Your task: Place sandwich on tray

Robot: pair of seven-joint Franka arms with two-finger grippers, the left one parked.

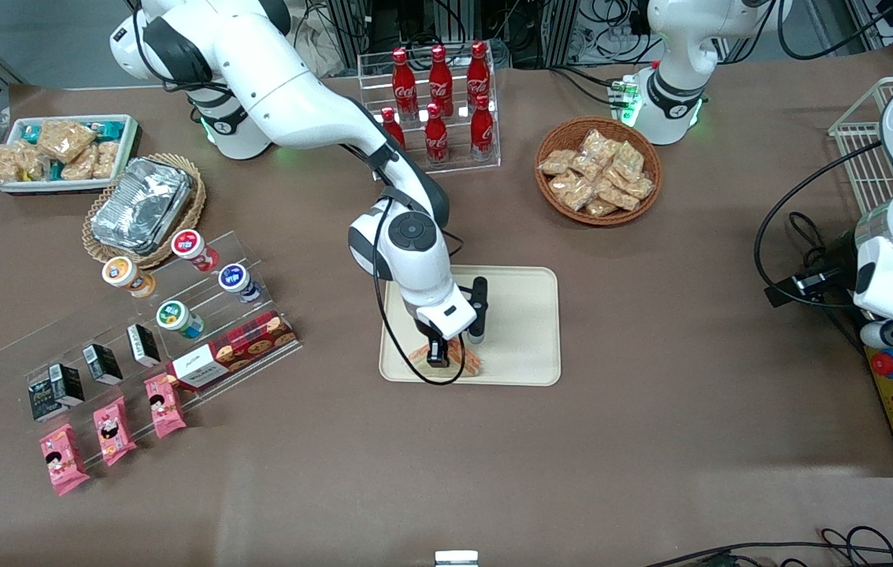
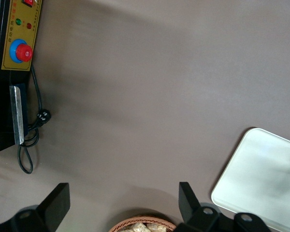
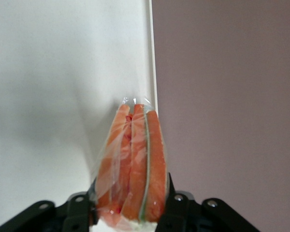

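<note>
You are seeing the pincer (image 1: pixel 446 356) clamping the sandwich (image 3: pixel 133 164), a clear-wrapped wedge showing orange-red layers and a thin green line, over the cream tray (image 1: pixel 521 315), at the tray edge nearest the front camera.

A brown-covered bench (image 1: pixel 651 441) is seen, on which a cream tray (image 1: pixel 529 315), snack baskets (image 1: pixel 598 169) and bottle rack (image 1: pixel 435 102) are set. The claw (image 1: pixel 446 358) is poised over the tray.
</note>
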